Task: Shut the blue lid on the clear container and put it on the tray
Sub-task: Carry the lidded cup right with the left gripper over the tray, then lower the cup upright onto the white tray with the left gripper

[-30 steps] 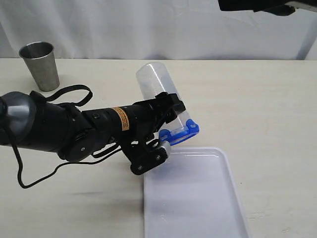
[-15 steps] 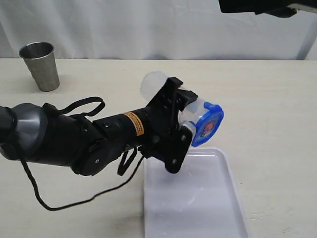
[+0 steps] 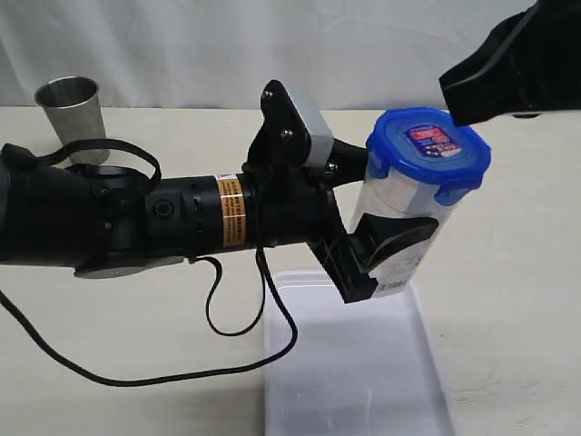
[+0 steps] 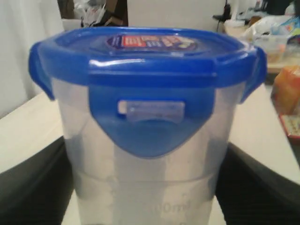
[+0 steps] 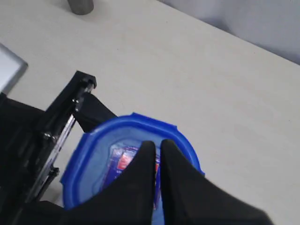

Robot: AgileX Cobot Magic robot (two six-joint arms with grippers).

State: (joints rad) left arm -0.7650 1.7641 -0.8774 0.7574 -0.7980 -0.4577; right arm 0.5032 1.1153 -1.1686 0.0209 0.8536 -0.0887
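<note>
The clear container (image 3: 397, 198) stands upright in the air above the far end of the tray (image 3: 356, 372). My left gripper (image 3: 399, 238) is shut on its lower body, with a dark finger (image 3: 392, 243) across the front. The blue lid (image 3: 428, 145) sits on top with its red-and-blue sticker facing up. In the left wrist view the lid (image 4: 145, 56) caps the container (image 4: 140, 178), and black fingers (image 4: 33, 187) flank it on both sides. My right gripper (image 5: 154, 146) is shut, its tips over the lid (image 5: 93, 159). I cannot tell whether they touch it.
A grey steel cup (image 3: 74, 118) stands at the far left of the table. The left arm (image 3: 136, 222) stretches across the left half with a loose black cable (image 3: 227, 318) hanging off it. The right arm (image 3: 517, 59) comes in from the upper right.
The left arm has swung the container from tilted to upright and raised it, lid now on top. The right arm has come down from the top edge to just over the lid.
</note>
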